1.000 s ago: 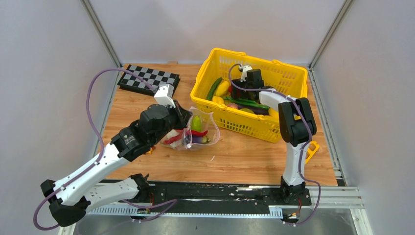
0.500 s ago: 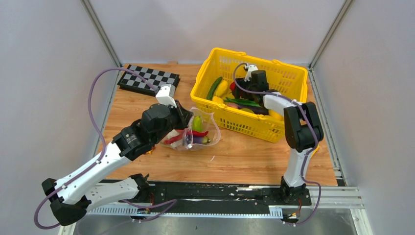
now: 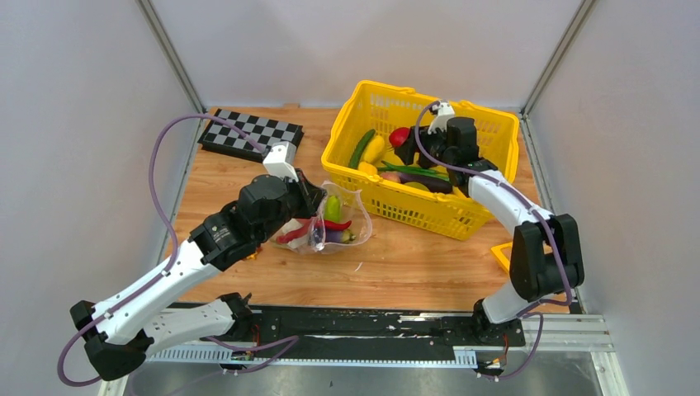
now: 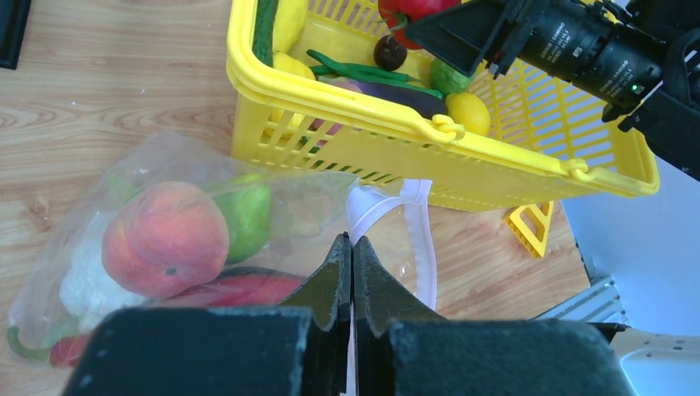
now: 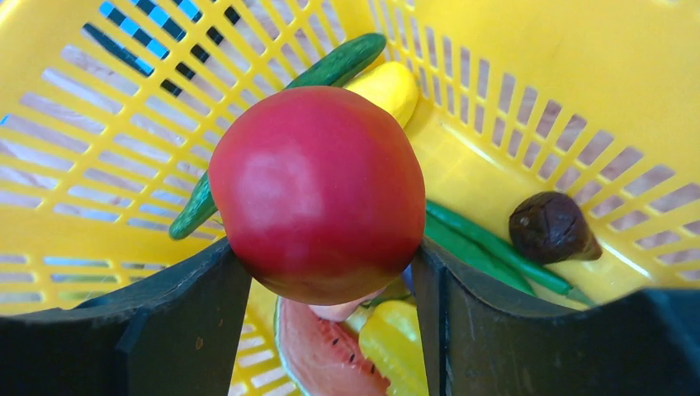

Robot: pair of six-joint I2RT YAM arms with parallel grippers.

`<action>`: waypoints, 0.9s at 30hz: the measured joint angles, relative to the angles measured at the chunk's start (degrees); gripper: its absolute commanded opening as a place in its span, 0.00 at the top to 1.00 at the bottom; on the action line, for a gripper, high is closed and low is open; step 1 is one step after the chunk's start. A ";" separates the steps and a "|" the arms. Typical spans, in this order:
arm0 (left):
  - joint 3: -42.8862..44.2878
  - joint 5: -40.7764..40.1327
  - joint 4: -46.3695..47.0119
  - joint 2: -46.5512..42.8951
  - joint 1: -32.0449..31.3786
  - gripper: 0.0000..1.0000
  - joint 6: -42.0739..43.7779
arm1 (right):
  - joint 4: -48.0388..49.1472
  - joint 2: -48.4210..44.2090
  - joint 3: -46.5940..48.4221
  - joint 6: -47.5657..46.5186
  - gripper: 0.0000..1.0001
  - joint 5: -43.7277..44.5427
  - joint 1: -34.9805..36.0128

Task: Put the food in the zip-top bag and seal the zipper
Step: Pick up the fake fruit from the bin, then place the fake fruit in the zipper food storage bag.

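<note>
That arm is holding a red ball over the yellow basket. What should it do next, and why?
Probably carry the red tomato leftward over the rim of the yellow basket to the zip-top bag: the right fingers clamp it, and the left fingers pinch the bag's edge.

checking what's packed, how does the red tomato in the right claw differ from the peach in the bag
The tomato is solid deep red; the peach is mottled orange-pink. The tomato is gripped in the right claw over the yellow basket; the peach lies inside the zip-top bag. Both are round glossy toys.
</note>
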 measured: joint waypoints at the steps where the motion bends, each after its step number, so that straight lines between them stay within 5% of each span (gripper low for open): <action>1: 0.00 0.02 0.00 -0.04 0.00 1.00 0.00 | -0.13 -0.72 -0.76 0.44 0.85 -0.76 -0.11; 15: 0.00 0.20 0.02 -0.17 0.00 1.00 -0.02 | 0.96 -16.85 -5.35 2.91 0.83 -13.99 -0.44; 27: 0.00 0.59 0.48 0.09 0.00 1.00 -0.04 | 1.18 -23.47 -5.57 2.43 0.82 -34.10 -0.42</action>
